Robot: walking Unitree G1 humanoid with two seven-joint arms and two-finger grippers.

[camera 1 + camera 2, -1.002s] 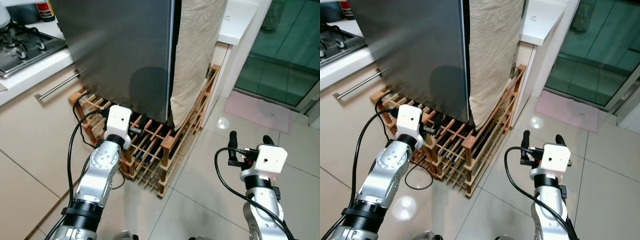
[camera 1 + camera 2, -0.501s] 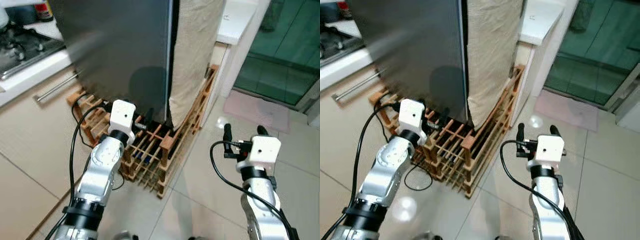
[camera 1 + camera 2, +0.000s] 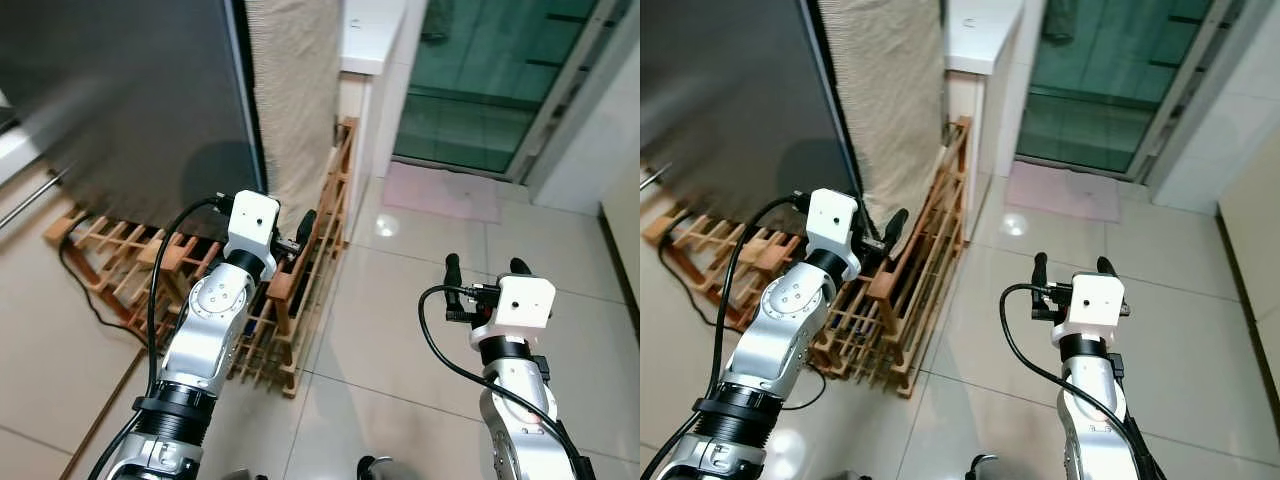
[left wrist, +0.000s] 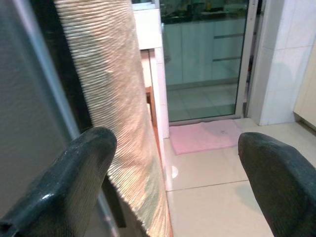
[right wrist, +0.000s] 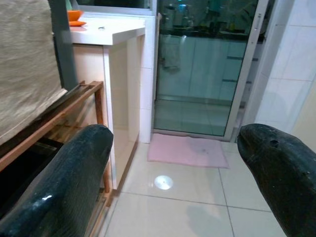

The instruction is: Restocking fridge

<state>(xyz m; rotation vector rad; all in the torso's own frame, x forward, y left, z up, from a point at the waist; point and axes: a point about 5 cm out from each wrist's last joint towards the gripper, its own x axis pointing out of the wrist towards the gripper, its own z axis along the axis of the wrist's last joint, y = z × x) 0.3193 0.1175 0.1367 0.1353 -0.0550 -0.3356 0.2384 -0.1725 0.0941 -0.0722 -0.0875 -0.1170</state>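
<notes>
The dark grey fridge (image 3: 120,100) stands at the upper left, with a beige cloth (image 3: 295,90) hanging down its side. It rests on a low wooden slatted rack (image 3: 300,290). My left gripper (image 3: 300,232) is raised beside the rack's corner, just below the cloth, open and empty. In the left wrist view its fingers (image 4: 74,168) stand wide apart, with the cloth (image 4: 113,98) ahead. My right gripper (image 3: 486,266) is held over the tiled floor to the right, open and empty, pointing toward the glass door (image 5: 202,74).
A sliding glass door (image 3: 480,80) is at the far right, with a pink mat (image 3: 440,190) before it. A white counter (image 3: 370,30) stands beside the cloth. A black cable (image 3: 80,290) lies on the floor by the rack. Open tiled floor (image 3: 400,340) lies between my arms.
The camera has swung to the right: the stove has all but left the picture, and the glass door and mat are now central. Both grippers stay open and empty.
</notes>
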